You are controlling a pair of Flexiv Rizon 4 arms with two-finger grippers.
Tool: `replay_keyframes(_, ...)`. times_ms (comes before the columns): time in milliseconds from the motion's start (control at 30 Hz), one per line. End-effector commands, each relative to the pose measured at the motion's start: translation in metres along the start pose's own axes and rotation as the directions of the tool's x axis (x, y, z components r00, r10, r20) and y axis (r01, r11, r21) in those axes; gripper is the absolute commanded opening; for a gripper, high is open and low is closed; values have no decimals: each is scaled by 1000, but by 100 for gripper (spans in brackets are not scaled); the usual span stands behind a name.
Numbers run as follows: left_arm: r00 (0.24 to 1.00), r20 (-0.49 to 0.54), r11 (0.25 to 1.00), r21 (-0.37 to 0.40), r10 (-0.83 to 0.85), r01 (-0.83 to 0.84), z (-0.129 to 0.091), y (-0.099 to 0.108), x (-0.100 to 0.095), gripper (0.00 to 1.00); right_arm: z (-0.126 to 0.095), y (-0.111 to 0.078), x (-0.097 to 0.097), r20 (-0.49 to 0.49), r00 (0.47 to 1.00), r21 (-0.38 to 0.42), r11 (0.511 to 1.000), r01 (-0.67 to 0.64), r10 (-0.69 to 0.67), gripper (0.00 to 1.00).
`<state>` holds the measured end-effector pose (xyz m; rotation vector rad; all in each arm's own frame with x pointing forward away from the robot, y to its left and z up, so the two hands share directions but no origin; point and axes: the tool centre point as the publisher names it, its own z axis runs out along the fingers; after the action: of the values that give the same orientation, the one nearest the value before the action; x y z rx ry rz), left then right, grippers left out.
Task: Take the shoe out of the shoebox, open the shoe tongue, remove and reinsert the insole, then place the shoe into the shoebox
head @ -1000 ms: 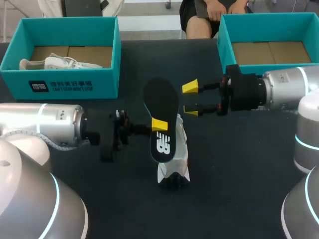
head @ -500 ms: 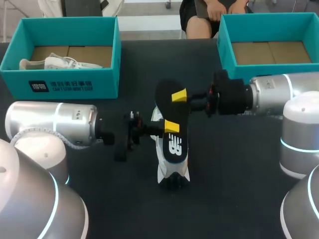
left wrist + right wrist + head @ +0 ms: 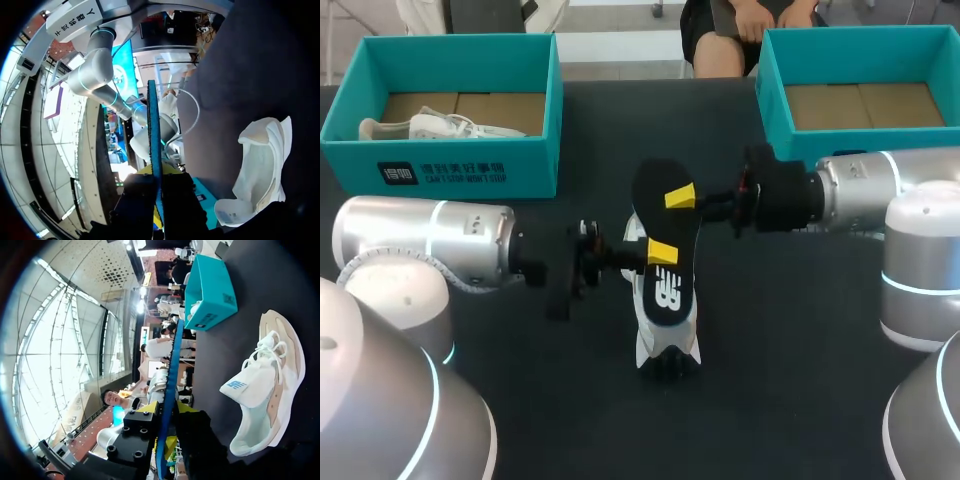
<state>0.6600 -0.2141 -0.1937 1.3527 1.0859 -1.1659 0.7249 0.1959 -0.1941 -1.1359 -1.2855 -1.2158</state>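
A black insole (image 3: 660,225) hangs above the white shoe (image 3: 670,340), which lies on the dark table with its tongue pulled open. My left gripper (image 3: 660,252) is shut on the insole's heel half, near the white logo. My right gripper (image 3: 680,195) pinches the toe half, one yellow tip on top and the other hidden beneath. In the left wrist view the insole (image 3: 154,130) stands edge-on between the fingers of the left gripper (image 3: 159,192), with the shoe (image 3: 260,165) beside it. The right wrist view shows the insole (image 3: 172,375) edge-on in the right gripper (image 3: 167,440), and the shoe (image 3: 270,385) below.
A teal shoebox (image 3: 460,170) at the back left holds another white shoe (image 3: 440,125). A second teal shoebox (image 3: 770,90) stands at the back right, just behind my right arm. The left box (image 3: 210,287) also shows in the right wrist view.
My right gripper moved left to the insole's toe end and closed on it. My left gripper carried the insole slightly to the right.
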Motion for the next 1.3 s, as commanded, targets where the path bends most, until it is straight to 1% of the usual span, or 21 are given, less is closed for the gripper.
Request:
replay_keyframes(33, 1000, 1, 1000, 3, 6, -6, -2, 2, -1, 0, 4, 4, -4, -6, 1000, 9, 1000, -1, 1, 17)
replay_keyframes(100, 1000, 0, 1000, 3, 10, -10, -2, 2, 0, 0, 4, 4, -5, -8, 1000, 9, 1000, -2, 2, 15)
replay_keyframes(267, 1000, 0, 1000, -3, 4, -4, 0, 6, 2, 0, 4, 4, -5, -11, 1000, 13, 1000, -1, 2, 14)
replay_keyframes(367, 1000, -4, 1000, -9, 4, -4, 1, 9, 5, 0, 4, 4, -5, -14, 1000, 18, 1000, 0, 0, 20)
replay_keyframes(467, 1000, -9, 1000, -7, 4, -4, 1, 10, 8, 0, 5, 4, -3, -14, 1000, 22, 1000, 3, -2, 32)
replay_keyframes(567, 1000, -16, 1000, -7, 12, -12, 1, 13, 10, 0, 5, 4, -2, -12, 1000, 22, 1000, 1, -1, 31)
replay_keyframes(767, 1000, -14, 1000, -21, 19, -19, 2, 16, 9, 0, 7, 5, -4, -19, 1000, 26, 1000, 2, -2, 24)
replay_keyframes(800, 1000, -13, 1000, -21, 18, -19, 3, 17, 9, 0, 8, 6, -4, -20, 1000, 28, 1000, 3, -3, 22)
replay_keyframes(833, 1000, -13, 1000, -21, 19, -19, 3, 17, 9, 0, 8, 6, -5, -19, 1000, 24, 1000, 3, -3, 17)
replay_keyframes(867, 1000, -12, 1000, -19, 20, -20, 4, 16, 9, 0, 8, 6, -5, -18, 1000, 22, 1000, 2, -2, 10)
replay_keyframes(900, 1000, -13, 1000, -18, 20, -20, 4, 15, 9, 0, 8, 6, -5, -17, 1000, 21, 1000, 3, -2, 0)
replay_keyframes(1033, 1000, -20, 1000, -9, 9, -9, 2, 12, 10, 0, 8, 6, -5, -15, 1000, 21, 1000, 5, -5, 0)
replay_keyframes(1067, 1000, -30, 1000, 4, 4, -4, 2, 11, 11, 0, 8, 6, -5, -13, 1000, 20, 1000, 5, -5, 0)
replay_keyframes(1100, 1000, -30, 1000, 1, 2, -2, 1, 11, 12, 8, 8, 5, -5, -12, 1000, 19, 1000, 6, -6, 0)
replay_keyframes(1133, 999, -37, 1000, -5, -8, 8, 0, 11, 12, 49, 8, 5, -5, -12, 1000, 19, 1000, 7, -7, 0)
replay_keyframes(1167, 999, -38, 1000, -5, -11, 11, -1, 12, 13, 100, 8, 5, -6, -12, 1000, 20, 1000, 8, -8, 0)
replay_keyframes(1233, 999, -36, 1000, -21, -16, 16, -4, 13, 12, 100, 7, 5, -8, -13, 1000, 20, 1000, 8, -7, 0)
replay_keyframes(1300, 999, -33, 999, -21, -29, 29, -9, 15, 12, 100, 6, 5, -10, -15, 1000, 19, 1000, 6, -5, 0)
